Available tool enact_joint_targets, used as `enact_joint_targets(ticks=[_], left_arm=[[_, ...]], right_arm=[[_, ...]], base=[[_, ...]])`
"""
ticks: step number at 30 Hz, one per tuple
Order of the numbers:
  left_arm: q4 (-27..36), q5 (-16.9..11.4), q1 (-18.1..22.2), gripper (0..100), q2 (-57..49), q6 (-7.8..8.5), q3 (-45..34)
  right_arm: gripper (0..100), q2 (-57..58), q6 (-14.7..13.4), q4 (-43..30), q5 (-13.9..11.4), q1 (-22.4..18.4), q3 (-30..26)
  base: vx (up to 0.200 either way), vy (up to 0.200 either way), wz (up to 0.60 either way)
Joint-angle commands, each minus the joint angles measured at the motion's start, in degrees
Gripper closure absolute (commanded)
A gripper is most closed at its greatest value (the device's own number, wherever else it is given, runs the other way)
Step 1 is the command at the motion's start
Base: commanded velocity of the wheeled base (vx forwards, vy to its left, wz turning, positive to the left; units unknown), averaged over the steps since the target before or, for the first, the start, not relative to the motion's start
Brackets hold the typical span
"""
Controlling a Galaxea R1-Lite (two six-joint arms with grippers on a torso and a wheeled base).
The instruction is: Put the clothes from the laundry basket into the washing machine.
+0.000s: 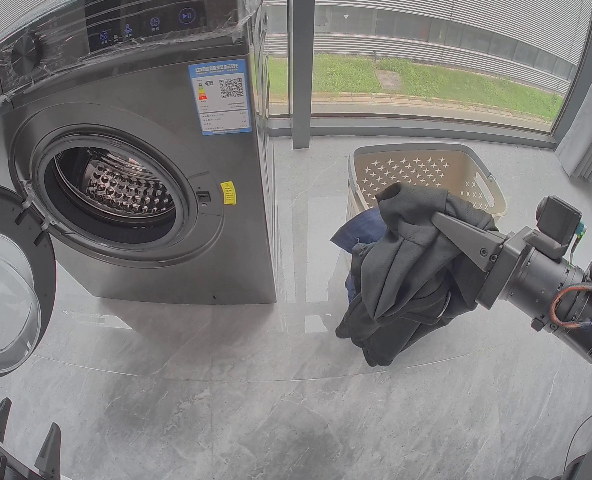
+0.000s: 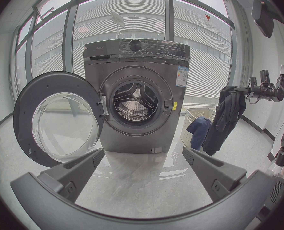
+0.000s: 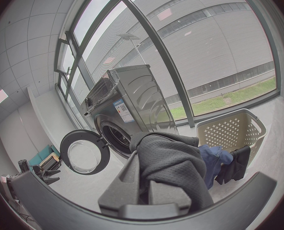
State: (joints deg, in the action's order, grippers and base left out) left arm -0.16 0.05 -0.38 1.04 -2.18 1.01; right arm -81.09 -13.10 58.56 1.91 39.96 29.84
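Grey garment (image 1: 402, 268), one, in right claw (image 1: 446, 228); one blue garment (image 1: 361, 229); one basket (image 1: 422, 148)

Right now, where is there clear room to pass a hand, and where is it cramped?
Free: the bare floor between the washing machine front and the left pincer, and the strip between the machine's side and the laundry basket. Crowded: the basket's near edge, where the dark garment in the right pincer hangs beside blue clothing, and by the open door.

The washing machine (image 1: 176, 188) is dark grey, the laundry basket (image 1: 416, 168) beige with small stars; charcoal garment (image 1: 402, 261), blue garment (image 1: 362, 231), grey marbled floor (image 1: 242, 401).
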Motion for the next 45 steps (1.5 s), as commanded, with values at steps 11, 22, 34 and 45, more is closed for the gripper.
enact_joint_targets(ticks=[11, 22, 34, 45], left_arm=[[-0.02, 0.04, 0.03, 0, -1.04, -0.02, -1.01], [-0.02, 0.04, 0.03, 0, -1.04, -0.02, -1.01], [-0.02, 0.04, 0.03, 0, -1.04, -0.02, -1.01], [-0.02, 0.04, 0.03, 0, -1.04, -0.02, -1.01]], right_arm=[[100, -0.21, -0.08, 0.06, 0.02, 0.03, -0.05], [100, -0.29, -0.17, 0.06, 0.02, -0.06, -0.14], [100, -0.91, -0.34, 0.15, 0.11, -0.32, -0.22], [100, -1.17, -0.43, 0.15, 0.11, -0.50, -0.22]], base=[[0.000, 0.200, 0.00], [-0.036, 0.055, 0.00], [-0.117, 0.000, 0.00], [0.000, 0.127, 0.00]])
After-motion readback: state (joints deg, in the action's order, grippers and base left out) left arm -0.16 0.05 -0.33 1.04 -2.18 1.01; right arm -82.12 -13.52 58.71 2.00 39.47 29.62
